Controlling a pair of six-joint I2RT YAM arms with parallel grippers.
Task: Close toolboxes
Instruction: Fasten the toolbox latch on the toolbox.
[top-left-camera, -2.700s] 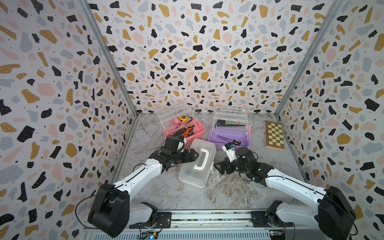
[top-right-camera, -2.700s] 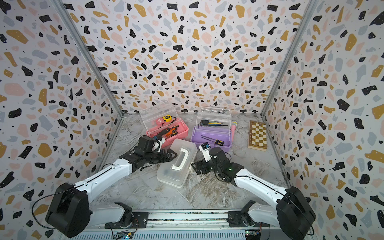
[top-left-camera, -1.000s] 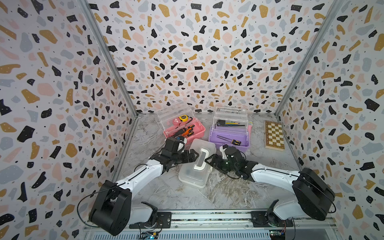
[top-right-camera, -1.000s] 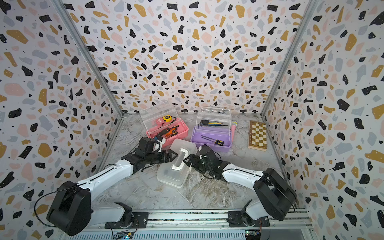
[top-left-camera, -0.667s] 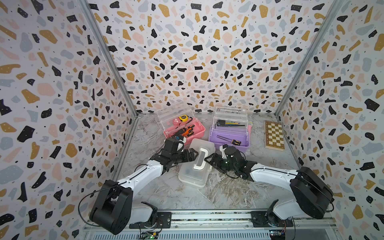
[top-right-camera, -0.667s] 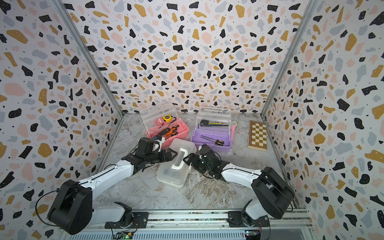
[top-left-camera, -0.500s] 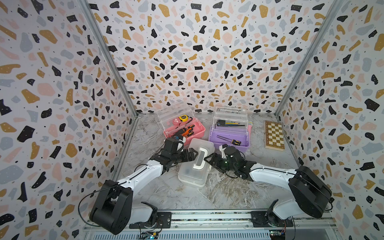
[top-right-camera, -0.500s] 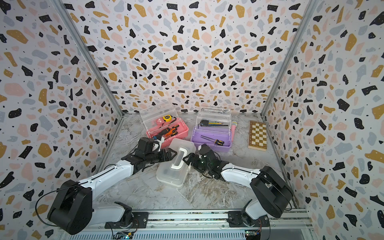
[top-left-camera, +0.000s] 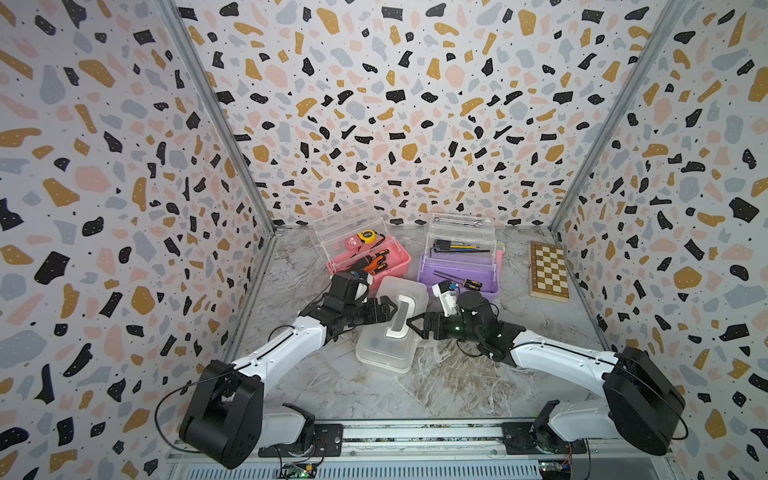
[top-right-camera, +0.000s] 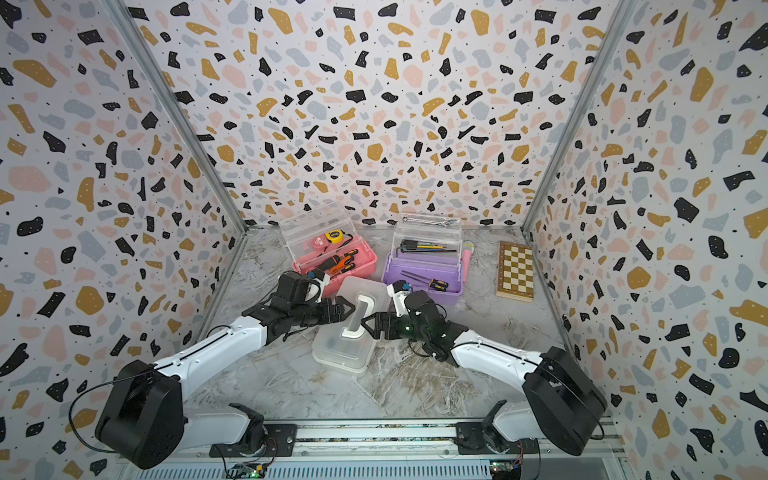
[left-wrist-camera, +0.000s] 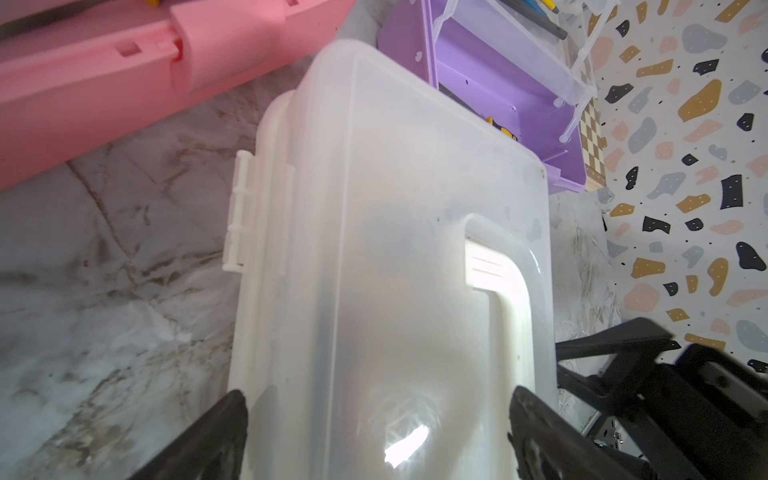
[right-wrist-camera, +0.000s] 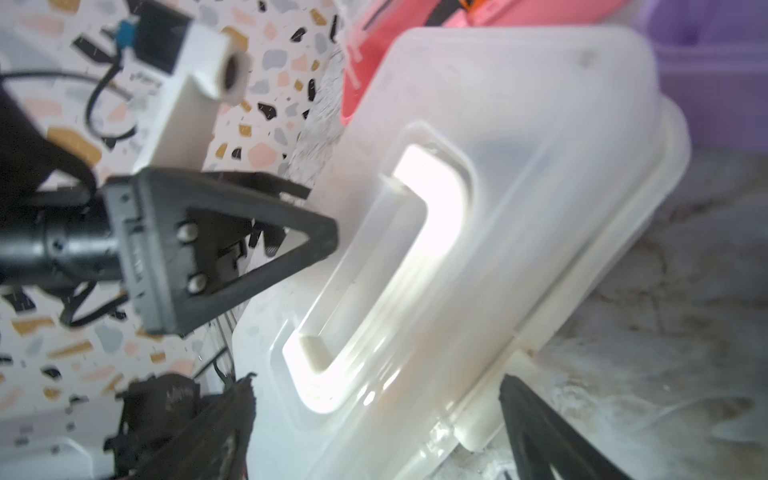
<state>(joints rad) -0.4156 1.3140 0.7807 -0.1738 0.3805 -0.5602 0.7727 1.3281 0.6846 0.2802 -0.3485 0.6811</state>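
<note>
The white toolbox (top-left-camera: 384, 345) (top-right-camera: 347, 340) lies in the middle of the floor with its frosted lid down and its white handle (top-left-camera: 402, 313) flat. My left gripper (top-left-camera: 388, 309) (top-right-camera: 349, 309) is at its left side and my right gripper (top-left-camera: 409, 322) (top-right-camera: 365, 322) at its right side, tips facing across the handle. Both stand open. In the wrist views the white toolbox (left-wrist-camera: 395, 249) (right-wrist-camera: 519, 187) fills the space between the spread fingers of the left gripper (left-wrist-camera: 378, 415) and the right gripper (right-wrist-camera: 374, 419). Behind it stand the pink toolbox (top-left-camera: 390, 266) (top-right-camera: 361, 262) and the purple toolbox (top-left-camera: 457, 276) (top-right-camera: 419, 286), clear lids raised, tools inside.
A wooden chessboard (top-left-camera: 547, 271) (top-right-camera: 516, 271) lies flat at the back right. Patterned walls close in the marble floor on three sides. A white latch tab (left-wrist-camera: 239, 212) sits on the white toolbox's long side.
The right arm has swung in from the right to the white toolbox's side. Over the last half second both grippers' jaws have stayed about as wide open as they were. The left arm has barely moved.
</note>
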